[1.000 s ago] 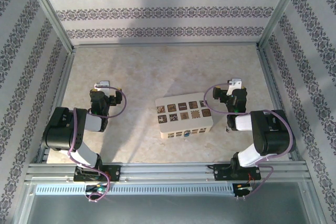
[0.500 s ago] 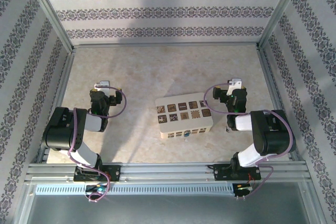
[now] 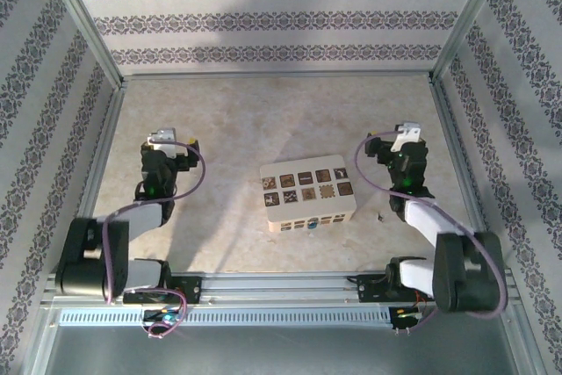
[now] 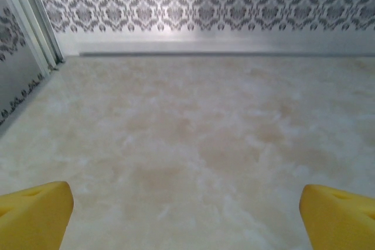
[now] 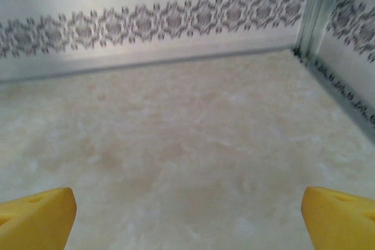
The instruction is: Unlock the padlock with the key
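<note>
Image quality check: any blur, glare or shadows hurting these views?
Top external: even light, no glare, soft shadow on the back wall; the tiny blue-and-silvery padlock at the near side of the cream patterned-tile box is barely resolved. Left wrist: soft focus, yellow fingertips blurred. Right wrist: same, yellow fingertips blurred.

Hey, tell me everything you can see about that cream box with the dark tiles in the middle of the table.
The cream box is a low rectangular block lying flat on the marbled table between the two arms, turned slightly askew. Its top carries two rows of dark patterned tiles, and its near wall shows small cut-outs. A tiny blue-and-silvery padlock sits at that wall. Nothing else touches it.
</note>
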